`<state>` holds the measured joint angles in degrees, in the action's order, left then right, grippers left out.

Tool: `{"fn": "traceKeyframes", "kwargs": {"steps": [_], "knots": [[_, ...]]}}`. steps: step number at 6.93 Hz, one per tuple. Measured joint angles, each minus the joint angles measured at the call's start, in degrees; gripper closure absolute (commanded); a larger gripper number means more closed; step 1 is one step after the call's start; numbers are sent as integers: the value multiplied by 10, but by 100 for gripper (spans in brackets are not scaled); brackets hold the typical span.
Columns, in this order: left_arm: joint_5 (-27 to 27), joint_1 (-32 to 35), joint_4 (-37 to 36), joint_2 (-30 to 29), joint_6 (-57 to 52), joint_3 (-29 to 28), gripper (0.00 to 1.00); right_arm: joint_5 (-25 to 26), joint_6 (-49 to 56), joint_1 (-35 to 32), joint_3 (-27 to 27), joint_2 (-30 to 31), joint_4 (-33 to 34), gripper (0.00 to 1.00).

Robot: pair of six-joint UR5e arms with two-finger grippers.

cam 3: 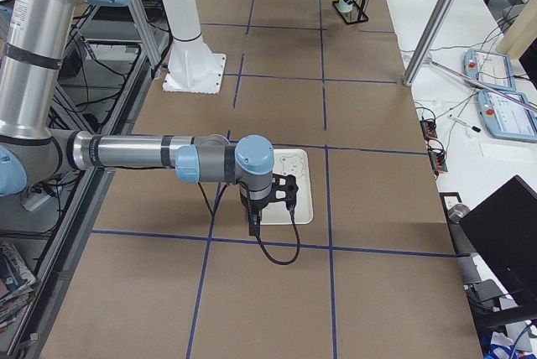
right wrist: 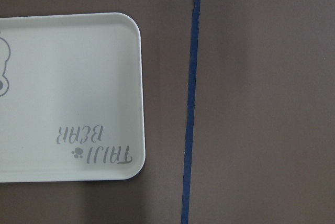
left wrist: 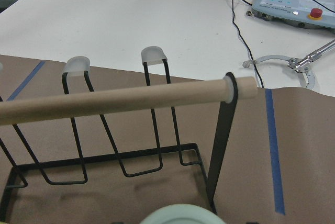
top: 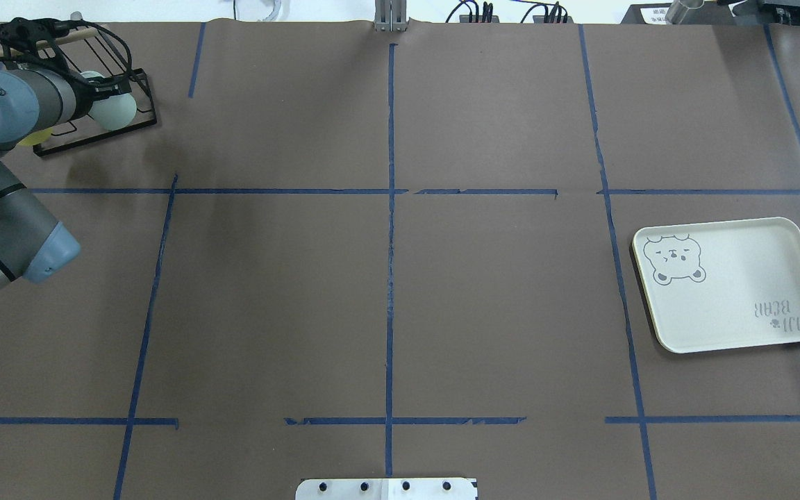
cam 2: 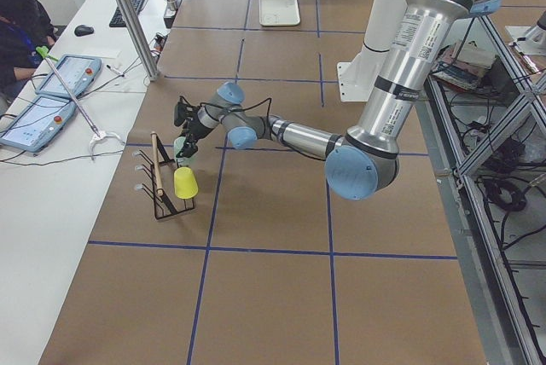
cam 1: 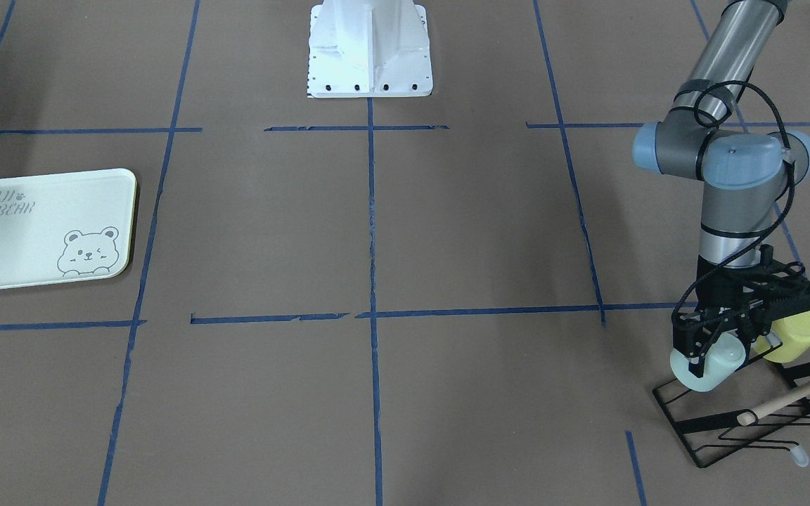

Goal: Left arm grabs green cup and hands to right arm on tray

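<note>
The green cup (cam 1: 713, 365) lies tilted on a black wire rack (cam 1: 728, 429) at the table's far left corner. My left gripper (cam 1: 720, 343) has a finger on each side of the cup and is closing on it. The cup also shows in the overhead view (top: 117, 111), and its edge shows at the bottom of the left wrist view (left wrist: 180, 214). The tray (top: 733, 285) lies flat and empty on the right side. My right gripper (cam 3: 284, 191) hangs over the tray's edge (cam 3: 306, 200); I cannot tell whether it is open or shut. The right wrist view shows the tray (right wrist: 68, 93) below.
A yellow-green cup (cam 1: 793, 336) sits on the same rack, right beside the green one. A wooden dowel (left wrist: 115, 101) runs along the rack's top. The robot's white base (cam 1: 370, 49) stands at the middle of the near edge. Blue tape lines cross the brown table.
</note>
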<state>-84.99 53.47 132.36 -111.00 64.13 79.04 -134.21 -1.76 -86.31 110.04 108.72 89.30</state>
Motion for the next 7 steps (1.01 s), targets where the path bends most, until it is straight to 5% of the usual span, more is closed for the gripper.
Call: {"fn": "traceKeyframes", "kwargs": {"steps": [7], "knots": [[0,14,-7,34,-17,74,53,0,0,0,0,0,0,0]]}}
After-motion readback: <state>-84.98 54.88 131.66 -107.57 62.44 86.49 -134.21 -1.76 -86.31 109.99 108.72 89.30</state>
